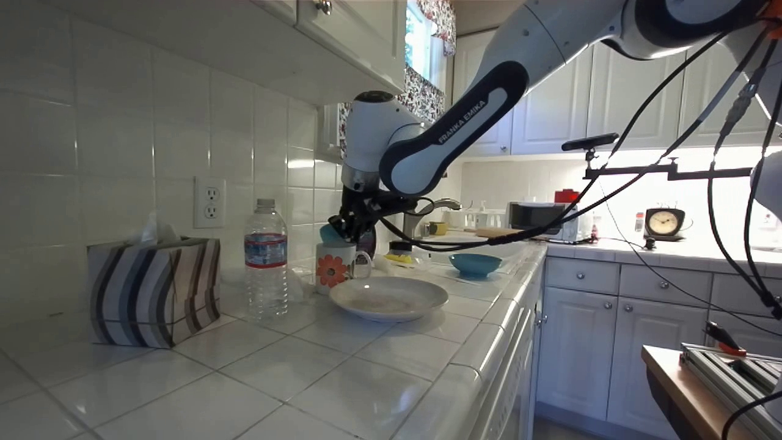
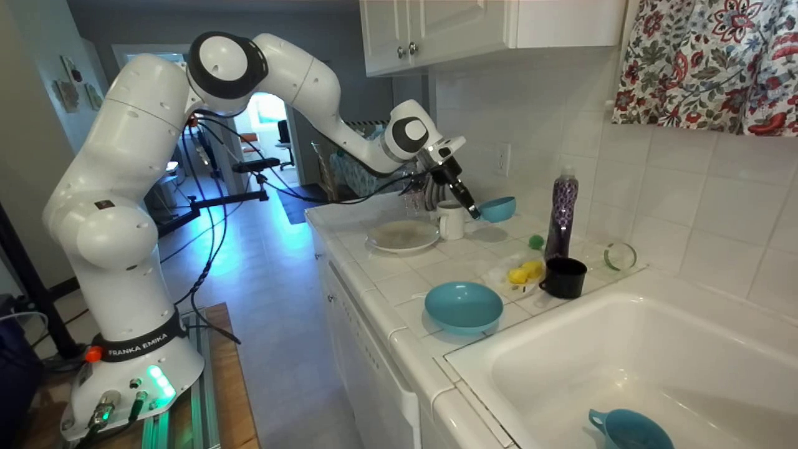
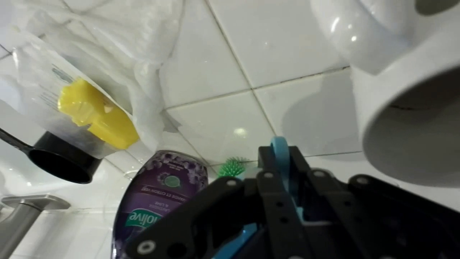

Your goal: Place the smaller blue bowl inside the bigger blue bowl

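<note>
In an exterior view, the glossy, shallow bigger blue bowl [image 1: 475, 264] is sitting near the front edge of the tiled bench [image 1: 256, 379], the arm [image 1: 465, 119] reading FRANKA EMIKA. In an exterior view, the gripper [image 2: 475, 211] is holding the round smaller blue bowl [image 2: 499, 211] aloft toward the back edge. In the wrist view, its fingers [image 3: 264, 158], nearly together, are pinching the rim [image 3: 280, 151]; I'm reading "olive", upside down, on a purple bottle [image 3: 158, 198].
</note>
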`<state>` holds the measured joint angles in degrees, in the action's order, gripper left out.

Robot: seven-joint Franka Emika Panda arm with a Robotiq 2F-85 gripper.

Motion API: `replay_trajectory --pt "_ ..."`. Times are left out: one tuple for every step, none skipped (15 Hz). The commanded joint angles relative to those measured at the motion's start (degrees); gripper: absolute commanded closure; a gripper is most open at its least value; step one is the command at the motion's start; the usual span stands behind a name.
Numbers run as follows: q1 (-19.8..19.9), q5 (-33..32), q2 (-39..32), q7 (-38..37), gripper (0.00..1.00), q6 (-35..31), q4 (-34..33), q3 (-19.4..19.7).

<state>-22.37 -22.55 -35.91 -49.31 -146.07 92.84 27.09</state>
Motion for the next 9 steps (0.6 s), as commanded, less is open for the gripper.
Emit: replay_trajectory --pt "-5.04 -9.68 7.28 -13.30 0.97 2.06 9.19 2.92" --pt "-5.80 -12.03 8.67 -17.57 0.97 2.81 11.19 2.97" --pt "-6.08 -14.11 10.16 -21.42 0.97 3.92 12.83 2.59" --pt "-5.64 -16.06 11.67 -25.41 0.97 4.53 14.69 1.55" --pt "-4.91 -17.69 13.16 -29.34 0.97 5.15 16.57 0.37" --pt "-3.83 -18.98 14.82 -33.06 0.97 5.57 18.61 -0.82" --pt "-2.55 -20.15 16.20 -36.35 0.97 5.63 20.53 -2.11" --pt "-1.28 -21.52 17.87 -40.05 0.97 5.19 22.85 -3.03" --pt "0.20 -22.70 19.69 -43.30 0.97 4.60 25.24 -3.98"
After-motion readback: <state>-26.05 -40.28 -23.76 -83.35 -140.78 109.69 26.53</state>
